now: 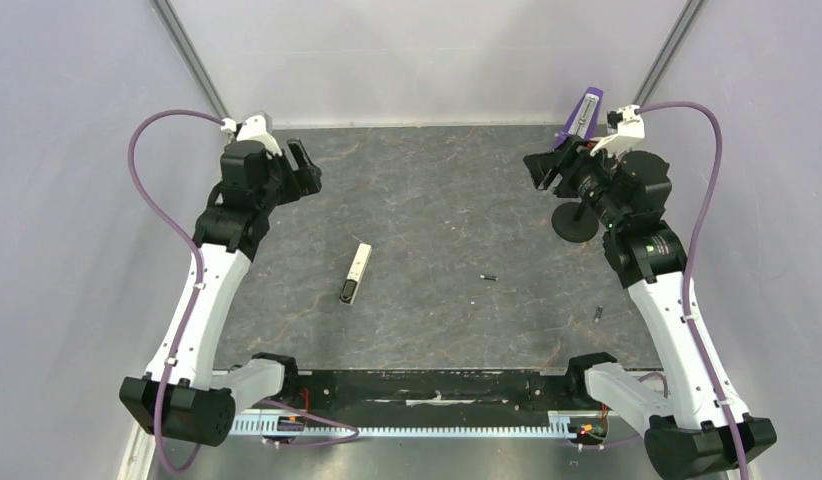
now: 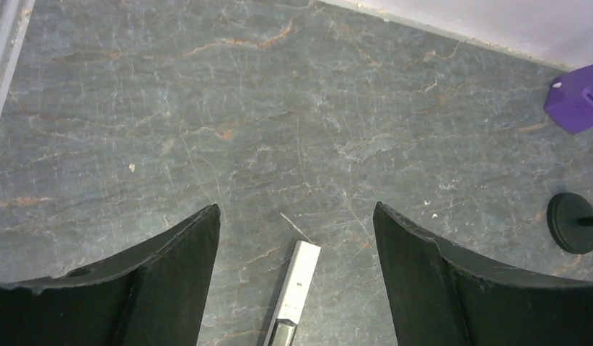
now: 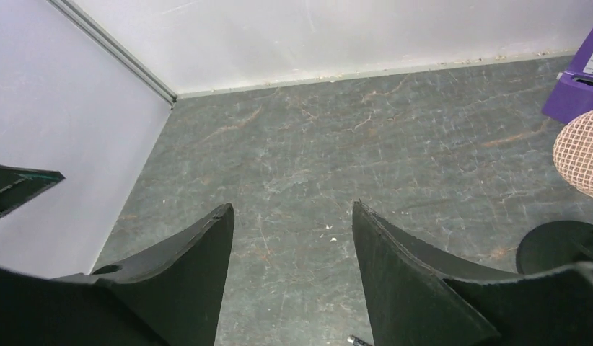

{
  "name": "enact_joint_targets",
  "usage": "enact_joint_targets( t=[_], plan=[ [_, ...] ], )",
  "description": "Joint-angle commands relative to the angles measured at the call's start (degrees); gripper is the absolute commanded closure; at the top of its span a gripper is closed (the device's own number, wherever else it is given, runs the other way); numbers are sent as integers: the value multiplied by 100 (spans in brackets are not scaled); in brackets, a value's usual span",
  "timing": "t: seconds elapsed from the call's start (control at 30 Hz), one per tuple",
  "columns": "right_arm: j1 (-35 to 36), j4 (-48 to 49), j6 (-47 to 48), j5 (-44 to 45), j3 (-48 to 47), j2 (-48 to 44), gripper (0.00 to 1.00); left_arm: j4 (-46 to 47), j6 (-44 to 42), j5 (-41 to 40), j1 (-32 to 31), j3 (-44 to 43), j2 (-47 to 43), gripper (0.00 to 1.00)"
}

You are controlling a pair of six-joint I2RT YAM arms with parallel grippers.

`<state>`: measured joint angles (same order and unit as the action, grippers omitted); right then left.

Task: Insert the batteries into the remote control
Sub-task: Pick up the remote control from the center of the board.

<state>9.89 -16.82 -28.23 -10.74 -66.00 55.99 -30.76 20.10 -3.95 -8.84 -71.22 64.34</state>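
Left fingers (image 2: 174,277) spread wide, holding nothing. Remote control (image 1: 355,274) lies on the surface (image 1: 437,200) ahead of them, centred in their gap, long axis roughly along their reach. Left arm nearest. One of the batteries (image 1: 490,277) lies to the right of it, the other battery (image 1: 598,314) behind the right fingers (image 3: 416,288), which are also spread and holding nothing.

1. From above and behind the arms we look steeply down, far enough to take in the whole table (image 1: 437,200).
2. From the left wrist we look down across the tabletop through the left gripper (image 2: 296,209), wall at upper right.
3. From the right wrist we look likewise through the right gripper (image 3: 292,207), wall corner at upper left.
4. All three views share the black round stand (image 1: 575,222) and purple block (image 1: 579,120); the first two also share the remote control (image 1: 355,274).
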Motion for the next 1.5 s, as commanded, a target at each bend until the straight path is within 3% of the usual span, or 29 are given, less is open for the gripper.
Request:
enact_joint_targets(
  t=[0.0, 0.03, 0.13, 0.27, 0.43, 0.5, 0.7, 0.87, 0.97, 1.1, 1.27, 1.47],
  plan=[
    [4, 340, -236, -134, -88, -92, 31, 226, 224, -185, 14, 250, -282, 16],
    [3, 357, -228, -138, -89, -108, 24, 253, 318, -327, 14, 302, -350, 16],
    [3, 345, -123, -316, -106, -107, 22, 364, 572, -686, 22, 528, -641, 7],
    [8, 330, -112, -805, -108, 11, 21, 836, 129, 49, 18, 1132, -1084, 6],
    [375, 285, 51, -732, -16, 106, 21, -163, -115, 925, -6, 1147, -646, 10],
    [660, 299, 95, -520, 33, 121, 21, -500, -171, 673, -78, 1303, -522, 15],
    [1687, 296, 261, 67, 96, 406, 21, -479, -290, 234, -873, 2191, -440, 15],
    [2198, 356, 219, 342, 120, 720, 21, 63, 36, -262, -1989, 2601, 34, 17],
    [2314, 448, 186, 384, 153, 831, 21, 337, 25, -746, -2323, 2755, 359, 19],
    [2375, 476, 171, 399, 168, 932, 21, 424, -66, -1147, -2444, 2778, 769, 20],
    [2386, 529, 130, 422, 264, 947, 21, 616, 61, -983, -2487, 2711, 1311, 20],
    [2387, 546, 96, 468, 401, 910, 20, 754, 310, -1007, -2485, 2569, 1937, 32]
  ],
)
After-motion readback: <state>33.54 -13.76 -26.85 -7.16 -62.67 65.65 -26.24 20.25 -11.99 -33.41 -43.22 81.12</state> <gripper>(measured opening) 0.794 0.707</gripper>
